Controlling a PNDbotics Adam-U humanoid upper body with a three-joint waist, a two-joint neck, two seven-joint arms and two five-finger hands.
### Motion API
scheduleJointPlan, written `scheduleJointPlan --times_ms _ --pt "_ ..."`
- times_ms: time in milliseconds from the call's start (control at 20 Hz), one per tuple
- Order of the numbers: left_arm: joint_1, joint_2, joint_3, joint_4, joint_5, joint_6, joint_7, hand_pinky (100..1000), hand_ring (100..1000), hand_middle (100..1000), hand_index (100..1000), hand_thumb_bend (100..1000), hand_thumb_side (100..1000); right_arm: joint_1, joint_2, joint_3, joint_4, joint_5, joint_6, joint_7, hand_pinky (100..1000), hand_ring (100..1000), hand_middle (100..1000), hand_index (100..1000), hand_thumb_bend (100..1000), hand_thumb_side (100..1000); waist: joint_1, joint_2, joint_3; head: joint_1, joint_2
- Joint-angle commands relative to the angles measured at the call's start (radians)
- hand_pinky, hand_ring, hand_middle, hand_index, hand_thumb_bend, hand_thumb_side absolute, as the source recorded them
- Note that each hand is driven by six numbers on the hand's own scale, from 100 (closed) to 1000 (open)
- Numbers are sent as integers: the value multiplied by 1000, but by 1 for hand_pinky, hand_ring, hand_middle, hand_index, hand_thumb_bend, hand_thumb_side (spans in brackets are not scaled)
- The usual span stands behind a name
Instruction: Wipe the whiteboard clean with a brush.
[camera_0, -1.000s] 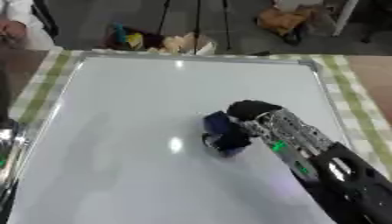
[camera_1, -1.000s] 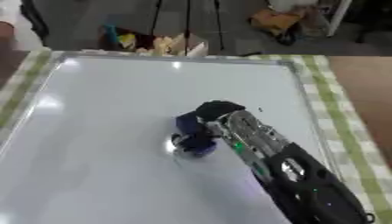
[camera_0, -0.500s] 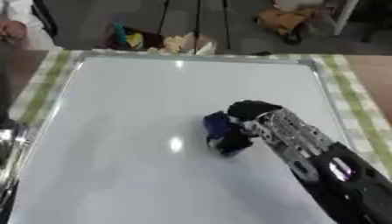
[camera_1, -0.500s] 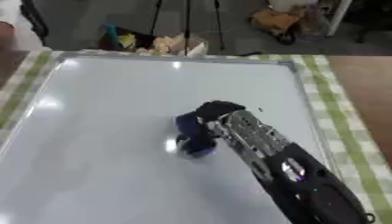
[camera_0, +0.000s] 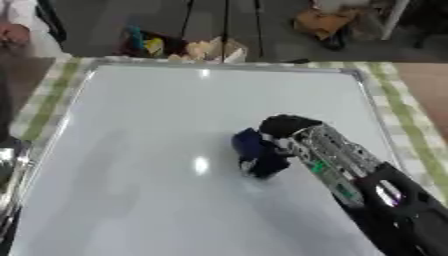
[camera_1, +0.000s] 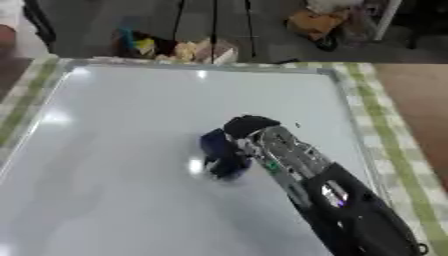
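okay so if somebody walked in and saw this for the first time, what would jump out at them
First, the big whiteboard lying flat and filling most of the view, on a green checked cloth. Near its middle, the right robot hand, reaching in from the lower right, is curled round a dark blue brush pressed onto the board. The board's surface looks blank, with only glare spots showing.

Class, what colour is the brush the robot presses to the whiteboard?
Dark blue. The brush shows best in the left eye view, held in the right hand.
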Motion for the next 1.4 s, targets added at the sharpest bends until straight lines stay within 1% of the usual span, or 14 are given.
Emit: scheduleJointPlan --times_ms 50,350,700,1400 --pt "-16 7 -1 -17 1 -1 1 835 915 880 924 259 1000 -5 -12 3 6 5 4 6 414 655 575 152 100 767 5 -15 0 -4 -8" --pt "-17 7 -2 -17 3 -2 -1 835 916 881 924 255 1000 -4 -15 4 3 8 11 -2 387 623 545 149 100 710 5 -15 -1 -3 -9" --pt "-19 7 -2 -17 4 -3 -4 835 916 881 924 253 1000 -5 -25 4 -9 18 16 -19 358 593 516 146 100 674 7 -16 -4 -3 -10" --pt "-18 10 -3 -17 3 -2 -10 834 917 882 925 250 1000 -14 -65 -13 -50 17 33 -31 340 573 500 143 100 668 10 -18 -12 1 -11"
